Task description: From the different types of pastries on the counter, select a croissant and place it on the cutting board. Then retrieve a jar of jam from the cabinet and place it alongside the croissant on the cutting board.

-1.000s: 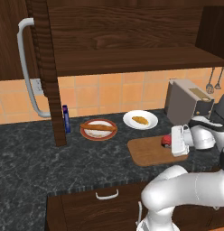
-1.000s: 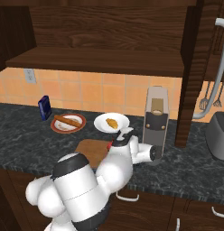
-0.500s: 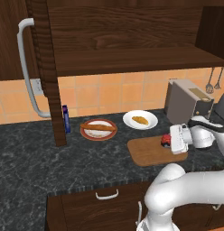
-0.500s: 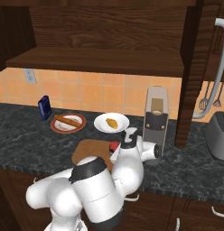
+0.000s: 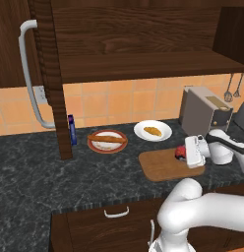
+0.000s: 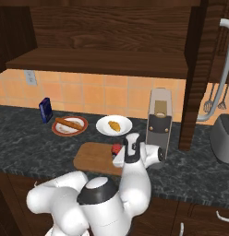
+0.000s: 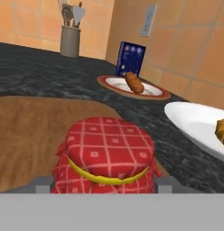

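Observation:
The jar of jam (image 7: 107,151), with its red checked cloth top, sits on the cutting board (image 7: 28,131) close in front of the hand. My gripper (image 7: 104,182) is open, with one fingertip just off each side of the jar. From the left base view the jar (image 5: 180,151) rests at the board's (image 5: 163,167) right end, against my gripper (image 5: 187,152). The croissant (image 5: 153,131) lies on a white plate (image 5: 143,133) behind the board. The long stick pastry (image 5: 107,139) lies on a red-rimmed plate. The cabinet's open door and its handle (image 5: 29,74) hang at the left.
A toaster (image 5: 205,110) stands right of the white plate. A slim blue box (image 5: 72,129) stands by the cabinet door's edge. From the right base view another upright appliance (image 6: 160,120) is just beyond the board (image 6: 93,159). A utensil holder (image 7: 70,39) stands far back.
The fingers have eased apart around the jar, which stays on the board's end. The arm's elbow and body have swung while the hand has held its place.

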Robot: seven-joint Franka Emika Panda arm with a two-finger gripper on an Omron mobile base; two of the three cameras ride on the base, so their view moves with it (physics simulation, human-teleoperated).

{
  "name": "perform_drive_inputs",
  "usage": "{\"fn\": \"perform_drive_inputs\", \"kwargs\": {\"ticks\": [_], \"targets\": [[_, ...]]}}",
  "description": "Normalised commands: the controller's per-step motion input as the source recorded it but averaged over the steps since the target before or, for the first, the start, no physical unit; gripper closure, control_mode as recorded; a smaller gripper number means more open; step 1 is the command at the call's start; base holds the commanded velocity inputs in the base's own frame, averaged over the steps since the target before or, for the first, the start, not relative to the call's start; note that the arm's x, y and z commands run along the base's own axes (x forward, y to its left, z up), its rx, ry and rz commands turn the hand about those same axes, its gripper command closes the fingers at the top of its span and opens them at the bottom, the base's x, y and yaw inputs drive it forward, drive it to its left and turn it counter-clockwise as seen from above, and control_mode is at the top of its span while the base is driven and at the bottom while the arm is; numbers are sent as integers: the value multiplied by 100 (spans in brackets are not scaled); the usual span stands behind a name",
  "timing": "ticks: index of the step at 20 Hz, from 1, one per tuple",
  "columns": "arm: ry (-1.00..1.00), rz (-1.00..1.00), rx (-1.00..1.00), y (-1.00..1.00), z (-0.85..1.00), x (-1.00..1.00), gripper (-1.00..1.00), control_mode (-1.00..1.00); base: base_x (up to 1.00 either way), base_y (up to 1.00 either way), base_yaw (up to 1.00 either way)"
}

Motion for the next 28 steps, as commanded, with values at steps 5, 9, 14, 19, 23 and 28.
{"fn": "perform_drive_inputs", "kwargs": {"ticks": [5, 9, 14, 19, 23, 28], "targets": [[0, 4, 0, 4, 0, -30, -100, -100, 0, 0, 0], [-1, 6, 0, 11, 0, -32, -100, -100, 0, 0, 0], [-6, 3, 0, 3, 7, -45, -100, -100, 0, 0, 0], [-32, -7, -20, 92, 87, 58, -100, -100, 0, 0, 0], [-44, -21, -33, 84, 100, 17, -100, -100, 0, 0, 0], [-21, -31, -17, 7, 99, -75, -100, -100, 0, 0, 0]]}}
